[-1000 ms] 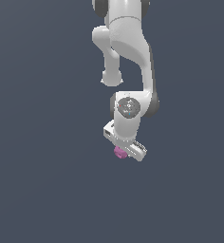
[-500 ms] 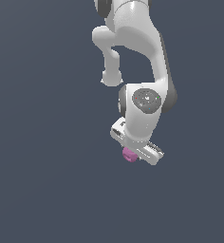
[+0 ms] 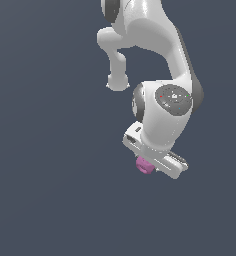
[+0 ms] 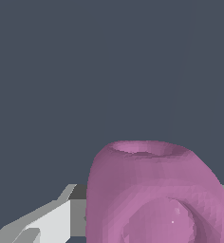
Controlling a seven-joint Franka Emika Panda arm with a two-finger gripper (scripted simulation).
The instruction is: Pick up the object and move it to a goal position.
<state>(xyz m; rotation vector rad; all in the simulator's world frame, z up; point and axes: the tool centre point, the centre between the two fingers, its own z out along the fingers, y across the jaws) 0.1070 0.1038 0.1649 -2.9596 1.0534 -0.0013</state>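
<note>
Pink-purple object [image 3: 144,165] tucked right under the white gripper [image 3: 149,165], poking out just below the hand body, much narrower than the hand itself. Close up in the wrist view: object [image 4: 154,194] filling the lower frame, rounded, a shallow dished rim on top, a smooth bulge on the near face. One pale finger [image 4: 50,222] showing beside it, running in toward its flank; the opposite finger barely peeking past the lump's far edge.

Jaws spread wide, clamped on the object from either side, or so it reads: lump seated squarely between them, nothing beneath it, no surface in sight anywhere, only flat dark grey all round. Actual pad contact hidden behind the lump's bulk, so grip depth impossible to call.

Step in hand, by the look of it: carry. Pick-up done, object aloft, arm [image 3: 160,60] folded over with the wrist pointing down. No goal marker visible in either view, so remaining travel unknowable from here.

Next move calls for steady transport with the squeeze held firm. Knobbly, rounded shape means few flat faces for the pads, so a risk of rolling or twisting out under a sharp swing. Smooth, unhurried motion the safer bet, wrist kept level, no opening of the jaws until over the goal.
</note>
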